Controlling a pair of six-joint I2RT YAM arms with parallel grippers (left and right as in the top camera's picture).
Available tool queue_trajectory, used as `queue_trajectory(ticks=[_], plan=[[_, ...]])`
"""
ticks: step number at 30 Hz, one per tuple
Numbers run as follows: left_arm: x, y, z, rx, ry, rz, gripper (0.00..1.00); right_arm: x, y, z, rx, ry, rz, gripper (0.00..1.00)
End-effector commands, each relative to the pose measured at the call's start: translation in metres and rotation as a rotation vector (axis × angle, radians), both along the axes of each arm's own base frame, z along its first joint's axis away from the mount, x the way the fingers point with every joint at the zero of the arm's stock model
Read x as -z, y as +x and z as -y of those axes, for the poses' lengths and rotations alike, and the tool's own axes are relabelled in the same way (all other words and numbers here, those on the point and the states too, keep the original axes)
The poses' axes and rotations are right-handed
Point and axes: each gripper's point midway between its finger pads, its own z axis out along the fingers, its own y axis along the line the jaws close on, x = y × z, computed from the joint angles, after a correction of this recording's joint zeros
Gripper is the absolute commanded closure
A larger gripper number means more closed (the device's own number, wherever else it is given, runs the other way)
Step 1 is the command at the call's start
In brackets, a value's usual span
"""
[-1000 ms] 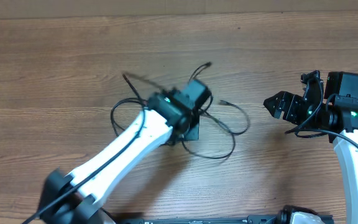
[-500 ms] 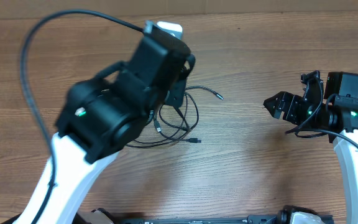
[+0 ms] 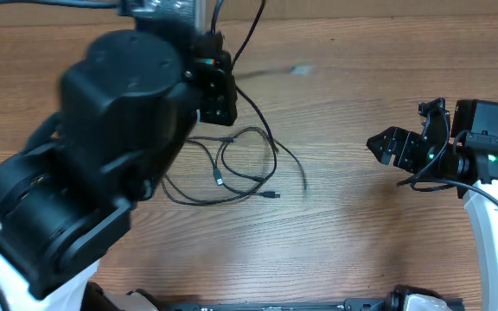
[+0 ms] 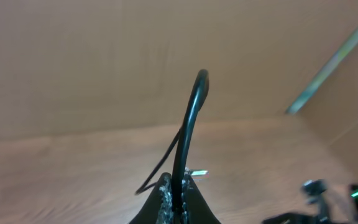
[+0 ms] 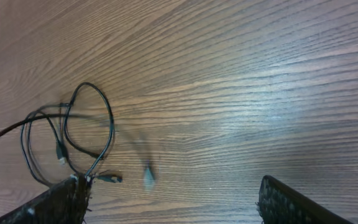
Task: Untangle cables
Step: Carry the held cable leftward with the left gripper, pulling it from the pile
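Observation:
Thin black cables [image 3: 232, 168] lie in loose loops on the wooden table left of centre. They also show in the right wrist view [image 5: 86, 130]. My left arm [image 3: 119, 130] is raised high toward the overhead camera and hides part of the loops. My left gripper [image 4: 180, 186] is shut on one black cable [image 4: 191, 118], which rises and bends over above the fingers. That strand hangs down to the table [image 3: 271, 134], and a blurred plug end [image 3: 299, 69] swings in the air. My right gripper [image 3: 383, 147] is open and empty, to the right of the cables [image 5: 173, 199].
The wooden table [image 3: 361, 233] spreads around the cables. A thicker robot cable [image 3: 249, 26] runs off the top edge. The right arm body [image 3: 491, 199] stands at the right edge.
My left arm has risen toward the overhead camera, lifting one cable out of the pile. The loops on the table have shifted. The right arm has not moved.

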Motion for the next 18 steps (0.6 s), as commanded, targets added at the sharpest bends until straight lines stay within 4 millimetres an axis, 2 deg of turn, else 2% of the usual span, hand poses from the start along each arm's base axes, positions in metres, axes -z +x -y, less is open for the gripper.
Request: queue_trajectory(ticks=[1, 3, 7, 12, 18], plan=[[-0.039, -0.019, -0.016, 0.003, -0.109, 0.101, 0.96, -0.007, 0.004, 0.004, 0.008, -0.014, 0.021, 0.15], [-0.055, -0.025, -0.029, -0.034, -0.143, 0.154, 0.96, -0.007, 0.004, 0.004, 0.008, -0.013, 0.020, 0.15], [-0.067, -0.030, -0.057, -0.144, -0.155, 0.199, 0.96, -0.007, 0.004, 0.004, 0.008, -0.013, 0.020, 0.15], [-0.074, -0.035, -0.088, -0.282, -0.154, 0.235, 0.96, -0.007, 0.004, 0.004, 0.008, -0.013, 0.020, 0.15], [-0.074, -0.044, -0.141, -0.554, -0.106, 0.261, 0.96, -0.007, 0.004, 0.004, 0.008, -0.013, 0.019, 0.15]])
